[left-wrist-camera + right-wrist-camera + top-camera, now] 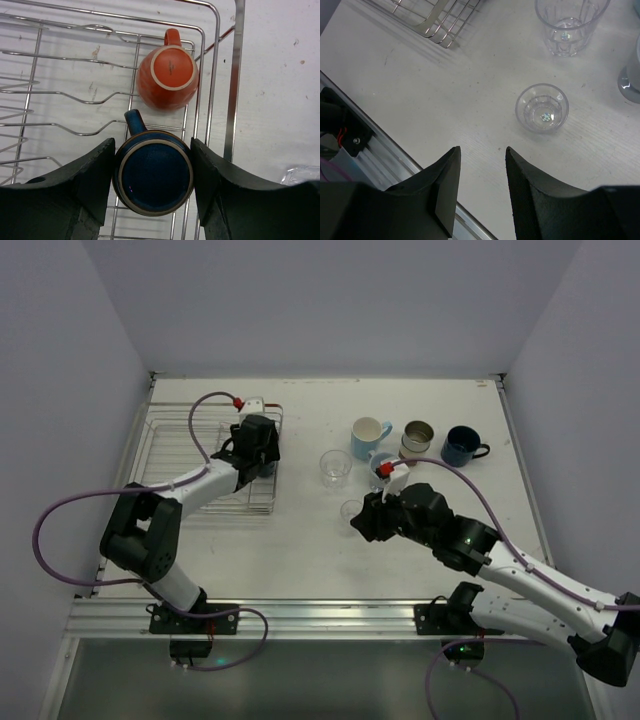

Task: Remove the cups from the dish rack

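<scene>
Left wrist view: dark blue mug [154,172] sits upside down in the dish rack [216,60], just beside its right wall. The handle points toward the orange mug [167,75], also inverted, close behind it.

Left gripper [153,155] has both fingers pressed on the blue mug's sides, across the body and clear of the handle.

Handling guess: glazed ceramic, so stiff, fairly heavy for its size and slick, and it would chip if knocked on the wires. Body grip looks right. Lift straight up so the rim clears the rack wall.

Right gripper [482,160] hovers over the table [445,100], fingers narrowly apart and holding nothing, with a small clear glass [542,107] just ahead.

Top view: light blue mug [369,437] and metal tumbler [417,437] stand on the table right of the rack.
</scene>
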Motion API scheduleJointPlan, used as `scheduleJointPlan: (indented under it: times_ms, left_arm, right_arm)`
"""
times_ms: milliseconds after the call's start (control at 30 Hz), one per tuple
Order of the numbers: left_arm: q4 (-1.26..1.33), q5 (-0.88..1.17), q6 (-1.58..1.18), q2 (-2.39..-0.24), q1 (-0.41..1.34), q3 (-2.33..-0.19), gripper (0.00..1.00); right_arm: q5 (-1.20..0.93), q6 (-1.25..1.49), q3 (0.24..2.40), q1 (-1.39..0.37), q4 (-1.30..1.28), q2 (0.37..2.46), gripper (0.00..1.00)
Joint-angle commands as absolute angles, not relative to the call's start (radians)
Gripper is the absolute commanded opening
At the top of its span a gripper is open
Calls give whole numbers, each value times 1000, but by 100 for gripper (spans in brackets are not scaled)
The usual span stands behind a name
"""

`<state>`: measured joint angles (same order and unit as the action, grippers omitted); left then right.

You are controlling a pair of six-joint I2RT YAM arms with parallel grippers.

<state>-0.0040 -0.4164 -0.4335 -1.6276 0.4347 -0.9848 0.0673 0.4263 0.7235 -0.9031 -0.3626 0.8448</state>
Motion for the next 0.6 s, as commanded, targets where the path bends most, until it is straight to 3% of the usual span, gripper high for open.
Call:
scheduleJointPlan:
  times_ms: [0, 133, 400, 567]
  left_arm:
    - [-23, -452, -433, -1569, 437, -973, 10]
    - [-31, -468, -419, -1516, 436, -977, 0]
    - [-57, -472, -411, -1454, 417, -988, 0]
    - [-64, -440, -436, -1390, 402, -963, 0]
  right_arm:
    - [51, 434, 772, -908, -298, 868, 44]
    - [12, 440, 795, -908, -246, 905, 43]
    - [-104, 498, 868, -908, -63, 1057, 44]
    - [-106, 574, 923, -908, 84, 1156, 54]
